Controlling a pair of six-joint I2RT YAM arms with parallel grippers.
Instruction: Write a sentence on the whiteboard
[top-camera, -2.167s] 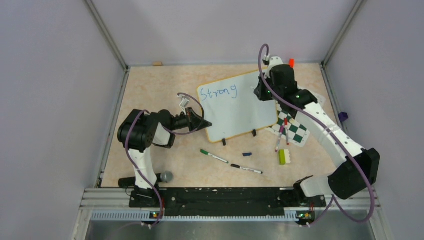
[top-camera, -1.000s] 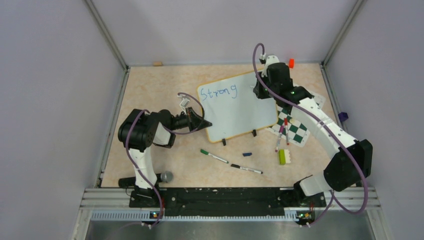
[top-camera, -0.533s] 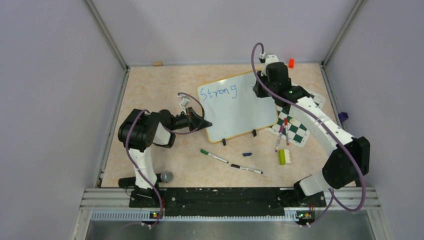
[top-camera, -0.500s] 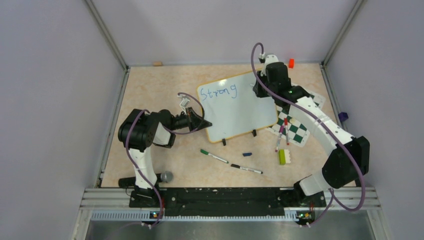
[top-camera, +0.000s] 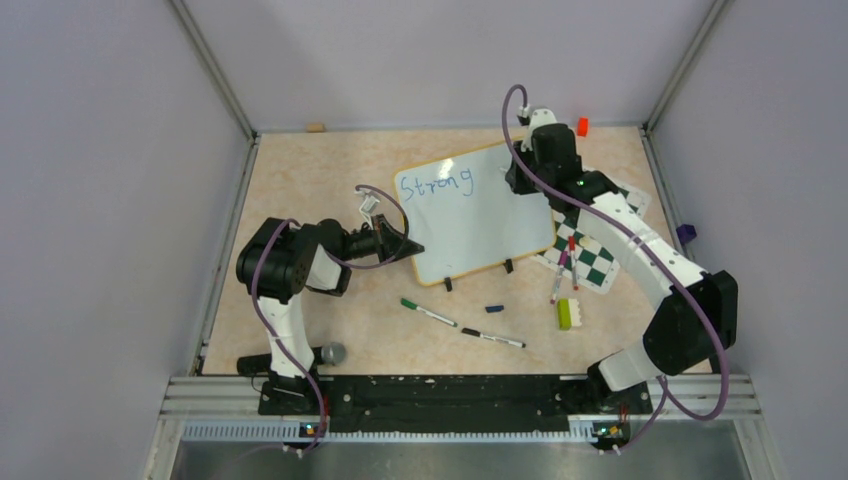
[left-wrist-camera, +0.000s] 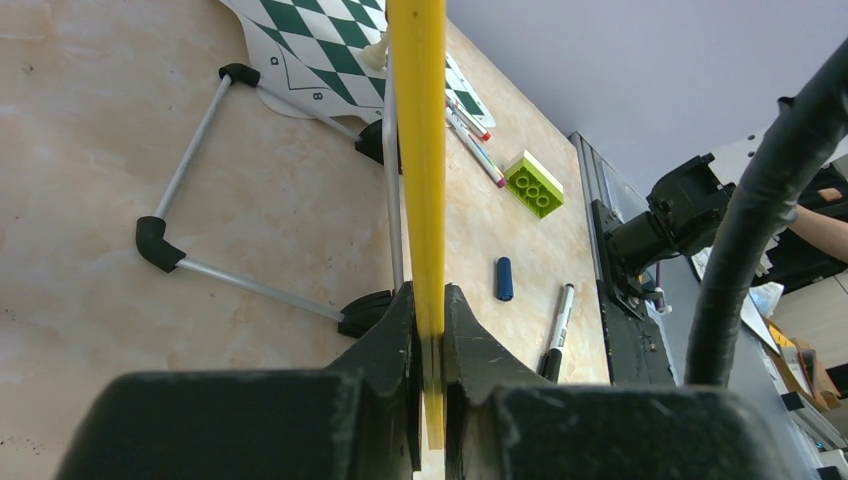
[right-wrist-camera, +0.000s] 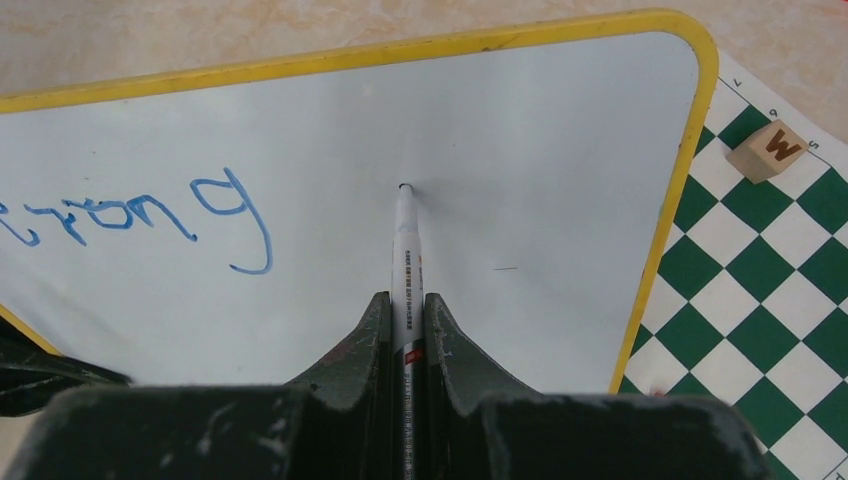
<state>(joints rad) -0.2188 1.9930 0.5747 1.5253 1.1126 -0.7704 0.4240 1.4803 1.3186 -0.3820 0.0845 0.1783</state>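
The whiteboard (top-camera: 480, 215), white with a yellow rim, stands tilted on its black clip feet mid-table. Only the blue word "Strong" (top-camera: 435, 184) of the sentence shows, at its top left. My left gripper (top-camera: 412, 247) is shut on the board's left edge; the left wrist view shows the yellow rim (left-wrist-camera: 420, 150) clamped in this gripper (left-wrist-camera: 430, 310). My right gripper (top-camera: 518, 183) hovers over the board's upper right, shut on a white marker (right-wrist-camera: 405, 255). The marker's tip touches the bare whiteboard (right-wrist-camera: 520, 130) to the right of "Strong" (right-wrist-camera: 150, 215), ahead of the right gripper (right-wrist-camera: 405, 305).
A green-and-white chessboard (top-camera: 598, 265) lies right of the board with two markers (top-camera: 560, 275) and a wooden letter cube (right-wrist-camera: 770, 150) on it. In front lie a green brick (top-camera: 565, 314), a blue cap (top-camera: 494, 309), a green marker (top-camera: 428, 313) and a black marker (top-camera: 492, 338).
The right arm has shifted slightly left and back over the board with the marker. The writing is the same, and the left arm has not moved.
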